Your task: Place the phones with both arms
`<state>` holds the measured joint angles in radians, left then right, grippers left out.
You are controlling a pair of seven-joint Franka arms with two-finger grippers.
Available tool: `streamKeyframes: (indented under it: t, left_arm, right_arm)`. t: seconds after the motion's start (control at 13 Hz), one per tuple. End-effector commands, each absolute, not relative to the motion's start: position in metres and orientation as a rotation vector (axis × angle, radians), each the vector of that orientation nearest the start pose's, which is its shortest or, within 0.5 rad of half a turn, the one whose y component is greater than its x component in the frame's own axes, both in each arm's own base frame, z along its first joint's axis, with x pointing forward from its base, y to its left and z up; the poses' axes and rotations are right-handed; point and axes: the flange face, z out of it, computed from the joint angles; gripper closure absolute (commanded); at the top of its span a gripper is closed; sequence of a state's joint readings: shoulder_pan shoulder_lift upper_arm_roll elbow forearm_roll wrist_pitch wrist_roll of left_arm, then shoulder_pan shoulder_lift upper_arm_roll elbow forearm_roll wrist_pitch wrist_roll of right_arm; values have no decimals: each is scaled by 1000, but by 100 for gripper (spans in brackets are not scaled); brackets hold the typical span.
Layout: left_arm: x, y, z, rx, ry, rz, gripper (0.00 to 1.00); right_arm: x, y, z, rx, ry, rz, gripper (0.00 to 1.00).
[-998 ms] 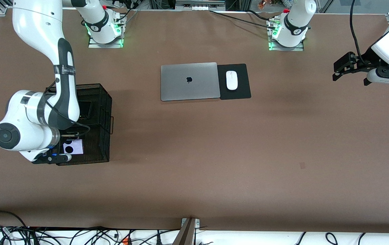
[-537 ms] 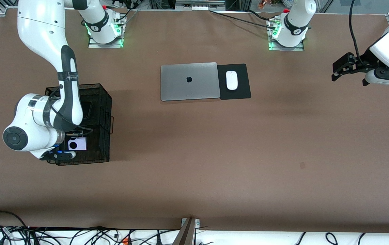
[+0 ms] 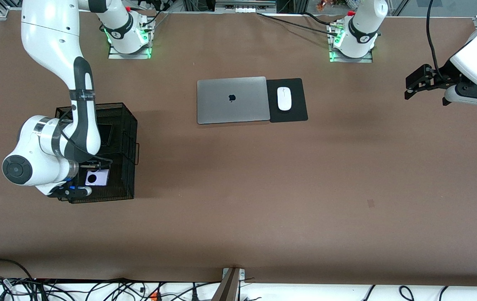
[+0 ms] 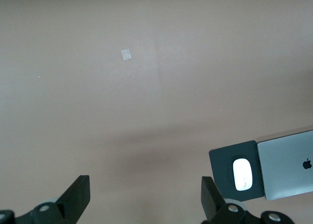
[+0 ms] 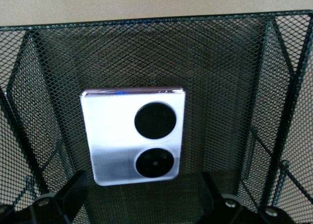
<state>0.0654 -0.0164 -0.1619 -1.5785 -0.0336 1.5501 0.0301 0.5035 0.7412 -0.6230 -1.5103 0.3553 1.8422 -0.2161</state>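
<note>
Since a second ago my right jaws have slid a little way over the black wire-mesh basket (image 3: pixel 130 138) toward its middle and let go, and the small lavender-white squarish phone with two black circles (image 3: pixel 96 178) has shifted with them. That phone now sits inside the basket, in the part nearer the front camera, its circles facing up. In my right wrist view it (image 5: pixel 132 136) shows against the mesh (image 5: pixel 49 62), and my right jaws stand spread wider than it, each finger (image 5: pixel 73 190) clear of its edges.

Also in the basket, in the part farther from the front camera, a dark flat phone (image 3: pixel 105 133) shows, half hidden by my right arm.

Toward the left arm's end from the basket, and farther from the front camera than it, lies the closed grey laptop with the apple logo (image 3: pixel 232 100). Further still from the basket, the black mouse pad (image 3: pixel 297 113) carries the white oval mouse (image 3: pixel 284 98).

My left jaws hang open over the bare brown worktop (image 3: pixel 263 188), well apart from the basket at the left arm's end. That arm waits.
</note>
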Motion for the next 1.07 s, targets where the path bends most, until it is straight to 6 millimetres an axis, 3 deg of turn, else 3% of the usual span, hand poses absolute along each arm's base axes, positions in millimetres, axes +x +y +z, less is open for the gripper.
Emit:
streamKeyframes:
  t: [0.0,0.15,0.38,0.69,0.77,1.0]
  left_arm:
    - [545,-54,632,-3138,220,22,0]
    - [545,-46,636,-3102,211,6,0]
    - [546,-41,646,-3095,202,-22,0]
    - [546,-45,647,-3094,211,-25,0]
    - [546,-45,647,-3093,211,-27,0]
    - [546,-45,647,-3093,209,-32,0]
  right_arm:
    - [684,17,288,-3138,-66,365,0]
    - [691,26,312,-3133,-88,353,0]
    - [695,34,365,-3113,-102,372,0]
    - [690,33,426,-3110,-77,435,0]
    - [687,33,449,-3110,-83,410,0]
    - [678,33,491,-3093,-21,326,0]
